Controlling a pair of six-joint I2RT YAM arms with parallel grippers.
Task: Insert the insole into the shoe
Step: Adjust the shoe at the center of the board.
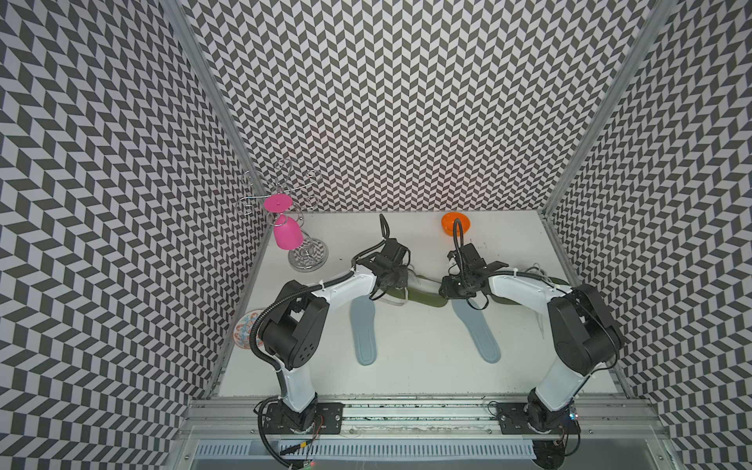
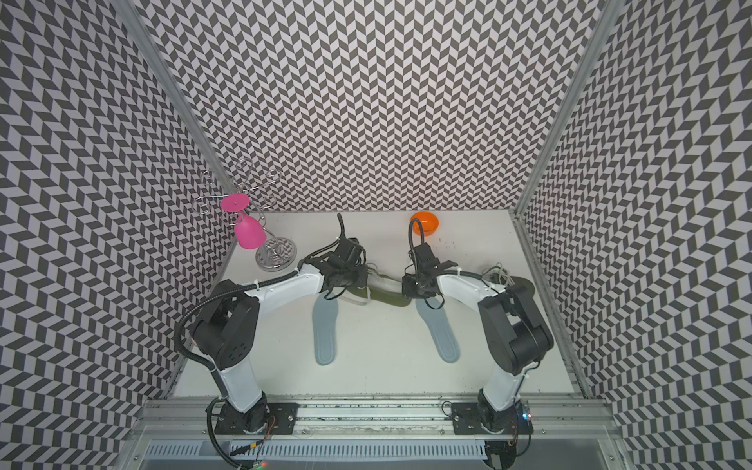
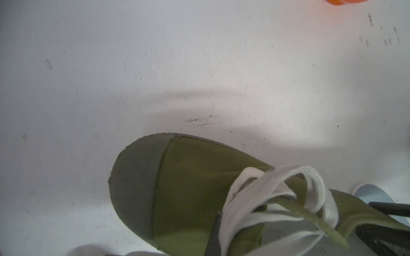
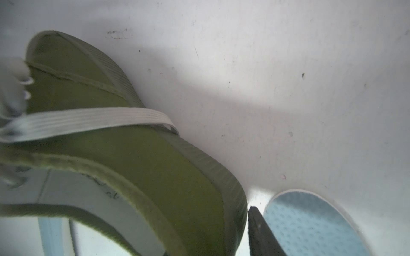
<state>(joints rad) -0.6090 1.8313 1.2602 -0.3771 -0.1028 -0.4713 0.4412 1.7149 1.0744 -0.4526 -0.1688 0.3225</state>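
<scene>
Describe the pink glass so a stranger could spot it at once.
Start at the white table and go to its far corner on the left arm's side, where a wire rack stands. The pink glass hangs upside down from it, the only pink thing; the bowl nearby is orange.

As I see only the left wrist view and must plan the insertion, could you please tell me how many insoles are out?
Observer: Two lie flat: the left insole and the right insole, tips near the middle shoe.
Operator: Is that the only shoe?
Observer: No, a second shoe, also green, lies partly hidden by the right arm.
Operator: Anything else at the left?
Observer: A pink glass hangs upside down from a wire rack.
</scene>
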